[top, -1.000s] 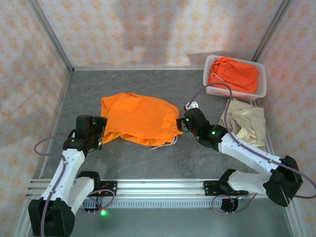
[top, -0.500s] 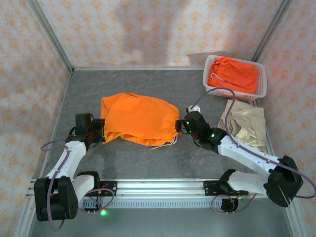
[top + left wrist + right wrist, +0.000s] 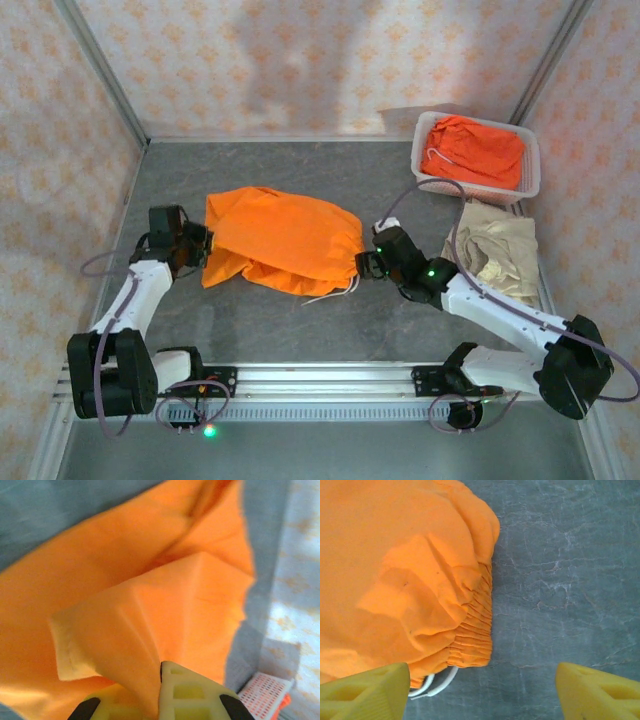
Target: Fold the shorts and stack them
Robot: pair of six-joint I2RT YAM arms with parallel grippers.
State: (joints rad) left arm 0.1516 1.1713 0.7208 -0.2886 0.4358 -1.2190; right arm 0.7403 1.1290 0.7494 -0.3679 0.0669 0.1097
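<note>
Nearest, at 9 o'clock of the table: left gripper, pinched tight on the hem end of the spread orange shorts. Seen from the left wrist, a corner of that cloth folded up and caught between the fingers.

At 4 o'clock of the same pair: right gripper, jaws wide, nothing held. Poised over bare table just beside the gathered waistband, with the white drawstring poking out by one finger.

Mid-table: orange shorts lying mostly flat but rumpled, waistband toward 3 o'clock, leg end toward 9. No fold made yet, as far as can be judged. Probably the opening of the first fold, with one end gripped and the other not yet taken.

At 3 o'clock of the table: beige shorts, a crumpled heap, unfolded, just beside the basket.

Farthest, at 1 o'clock: white mesh basket with another orange pair bunched inside.

Progress: early. Nothing folded, no stack begun. Left to do: fold the centre pair, then the beige, then empty the basket and pile all three.
</note>
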